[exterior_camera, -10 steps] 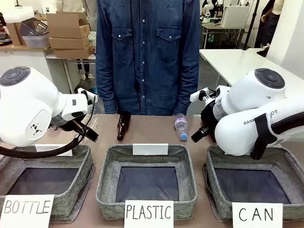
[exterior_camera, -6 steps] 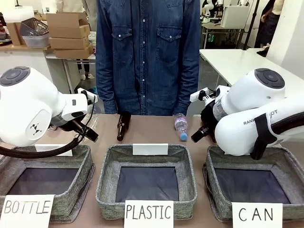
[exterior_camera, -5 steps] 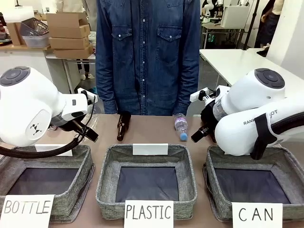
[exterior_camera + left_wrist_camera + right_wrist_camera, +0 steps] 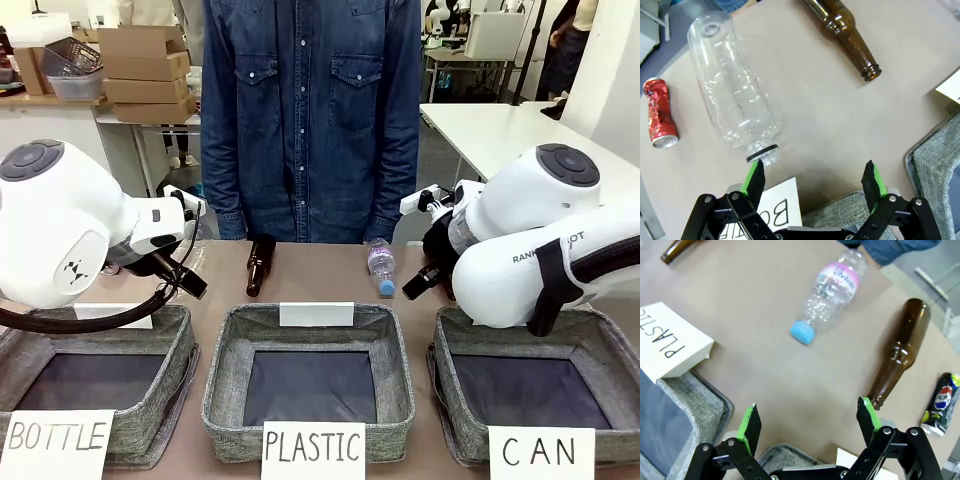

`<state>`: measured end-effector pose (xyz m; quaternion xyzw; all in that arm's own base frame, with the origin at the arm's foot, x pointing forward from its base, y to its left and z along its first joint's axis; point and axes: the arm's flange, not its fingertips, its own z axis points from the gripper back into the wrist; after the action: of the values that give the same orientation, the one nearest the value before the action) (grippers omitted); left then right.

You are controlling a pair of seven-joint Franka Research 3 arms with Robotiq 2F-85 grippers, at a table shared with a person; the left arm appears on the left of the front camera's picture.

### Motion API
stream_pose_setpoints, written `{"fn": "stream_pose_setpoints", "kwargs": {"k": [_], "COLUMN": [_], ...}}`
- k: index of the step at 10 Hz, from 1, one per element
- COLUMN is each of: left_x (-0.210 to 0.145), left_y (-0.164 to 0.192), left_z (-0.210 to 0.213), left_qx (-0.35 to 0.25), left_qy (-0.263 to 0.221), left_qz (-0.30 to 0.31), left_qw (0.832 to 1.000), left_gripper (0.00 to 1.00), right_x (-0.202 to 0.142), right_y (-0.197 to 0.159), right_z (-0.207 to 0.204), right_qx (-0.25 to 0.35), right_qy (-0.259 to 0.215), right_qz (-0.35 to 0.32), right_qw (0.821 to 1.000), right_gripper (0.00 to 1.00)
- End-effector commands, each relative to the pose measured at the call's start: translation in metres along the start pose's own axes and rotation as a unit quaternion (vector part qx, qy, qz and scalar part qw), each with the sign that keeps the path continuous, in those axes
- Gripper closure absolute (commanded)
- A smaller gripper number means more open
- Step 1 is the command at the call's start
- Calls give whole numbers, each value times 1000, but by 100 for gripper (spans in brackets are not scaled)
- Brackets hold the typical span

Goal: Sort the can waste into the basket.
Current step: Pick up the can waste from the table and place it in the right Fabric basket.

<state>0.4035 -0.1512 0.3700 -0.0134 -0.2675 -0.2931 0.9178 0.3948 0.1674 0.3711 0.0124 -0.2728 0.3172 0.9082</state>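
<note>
A dented red can (image 4: 660, 113) lies on the table at the left edge of the left wrist view, well left of my open left gripper (image 4: 814, 180). At the right edge of the right wrist view lies a dark can (image 4: 940, 404) with a red, white and blue logo; it sits right of my open right gripper (image 4: 807, 422). Both grippers hold nothing. The grey basket marked "CAN" (image 4: 595, 345) stands at the front right, below my right arm.
A clear plastic bottle (image 4: 732, 90) and a brown glass bottle (image 4: 845, 37) lie ahead of the left gripper. A capped water bottle (image 4: 832, 290) and another brown bottle (image 4: 900, 352) lie ahead of the right one. Baskets marked "PLASTIC" (image 4: 225, 350) and "BOTTLE" (image 4: 180, 330) stand alongside. A person stands across the table.
</note>
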Motion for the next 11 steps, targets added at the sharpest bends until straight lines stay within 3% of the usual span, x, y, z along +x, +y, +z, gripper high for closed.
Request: {"fn": "stream_pose_setpoints", "kwargs": {"k": [1,3,5,6,7,9,10,11], "left_x": [0,0,7,-6,-27,-55,22,22], "left_y": [0,0,11,15,11,-4,15,15], "left_z": [0,0,81,137,181,215,178,178], "left_qx": [0,0,-10,-2,-11,-3,7,7], "left_qy": [0,0,-49,-41,-78,-144,-86,-86], "left_qz": [0,0,-48,-59,-68,-40,-59,-59], "left_qw": [1000,1000,998,997,995,989,995,995], "left_gripper": [0,0,0,0,0,0,0,0], "right_x": [0,0,-1,-16,-35,-69,11,11], "right_y": [0,0,-9,-16,-15,2,-27,-27], "right_z": [0,0,66,121,164,211,158,158], "right_qx": [0,0,24,0,-16,-79,-23,-23], "right_qy": [0,0,32,9,-35,-118,-40,-40], "right_qz": [0,0,22,-16,-35,-65,-33,-33], "right_qw": [1000,1000,999,1000,999,988,998,998], "right_gripper": [0,0,0,0,0,0,0,0]}}
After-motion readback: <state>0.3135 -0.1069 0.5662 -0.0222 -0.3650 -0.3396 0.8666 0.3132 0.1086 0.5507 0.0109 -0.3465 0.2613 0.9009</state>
